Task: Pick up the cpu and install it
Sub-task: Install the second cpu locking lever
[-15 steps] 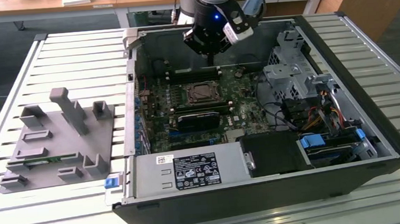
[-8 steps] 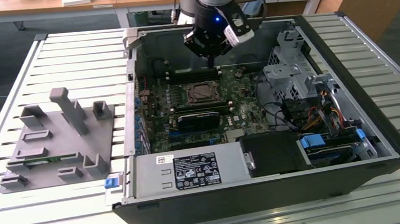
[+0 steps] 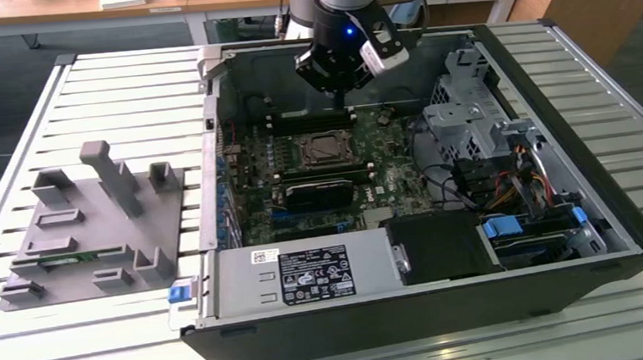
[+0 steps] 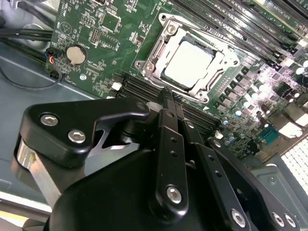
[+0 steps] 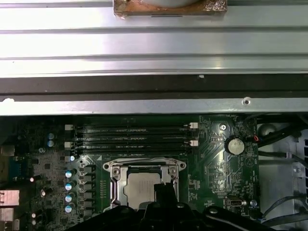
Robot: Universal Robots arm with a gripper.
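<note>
The black gripper (image 4: pixel 167 103), fingers pinched together on nothing, hung just above the motherboard (image 4: pixel 98 29) because the cpu (image 4: pixel 188 64) already lay seated in its socket (image 4: pixel 159 53).

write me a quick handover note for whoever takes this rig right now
Gripper: above the motherboard inside the open computer case, empty, close to the socket.
CPU: lying flat in the socket in both wrist views, silvery top showing, metal frame around it.
Done: CPU appears placed in the socket.
Left: from these views I cannot tell if the socket frame is latched, so check it.
Grey parts fixture: on the slatted table, at the exterior view's left of the case.
</note>
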